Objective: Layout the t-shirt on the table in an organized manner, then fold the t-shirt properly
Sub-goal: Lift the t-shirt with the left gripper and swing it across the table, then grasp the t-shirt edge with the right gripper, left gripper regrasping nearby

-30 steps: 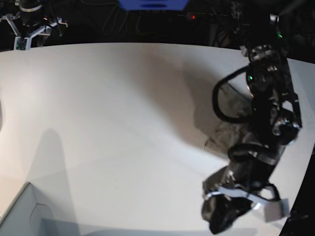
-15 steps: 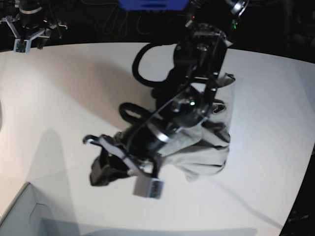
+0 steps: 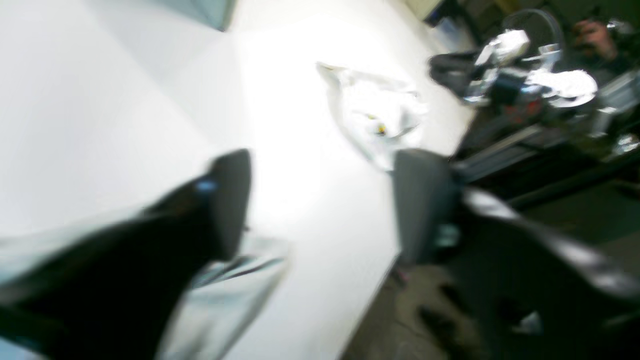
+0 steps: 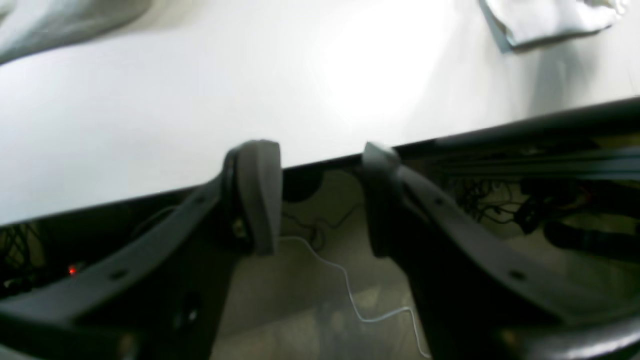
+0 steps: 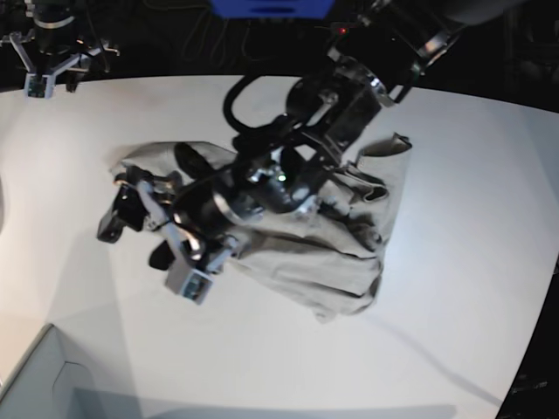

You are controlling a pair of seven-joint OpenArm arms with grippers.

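While the left gripper point(image 5: 131, 236) is reaching far across the table point(image 5: 454, 175) in the base view, its two dark fingers point(image 3: 227, 200) are standing wide apart in the left wrist view, with nothing clamped between them; a fold of pale cloth is lying just under the nearer finger, though the blur there makes it impossible to tell whether they are touching. The t-shirt point(image 5: 349, 236) is lying crumpled and partly spread near the middle of the table, running from a bunched end by the left gripper to a sleeve-like corner at the far right, with the left arm point(image 5: 323, 131) stretching over it. The right gripper point(image 5: 48, 65) is sitting at the table's far left edge, well apart from the garment. Seen from the right wrist, its fingers point(image 4: 257, 195) are also parted with an empty gap between them, hanging past the table's dark rim above a floor with cables point(image 4: 345, 285), something the base view is not showing. A pale box corner point(image 5: 35, 384) is appearing in the base view's lower left and at the top of the left wrist view.
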